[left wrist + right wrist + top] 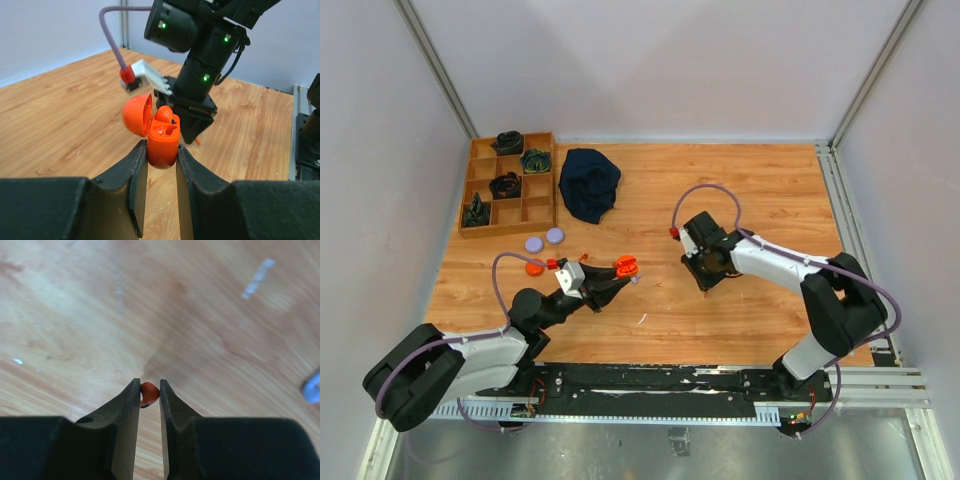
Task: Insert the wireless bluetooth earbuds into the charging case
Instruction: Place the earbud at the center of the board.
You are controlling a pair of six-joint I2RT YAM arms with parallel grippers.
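Your left gripper pinched the open charging case upright over the table's near-left part; your right gripper, clamped on an orange earbud, hovered apart to the case's right, toward mid-table.

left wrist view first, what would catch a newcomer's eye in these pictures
The orange case, lid flipped open, clamped upright in the left jaws at the middle of the left wrist view, with the right arm looming behind it. Next, the tiny orange earbud pinched in the right jaws above wood. From above, a dark blue cloth lies beside a wooden tray at the far left.
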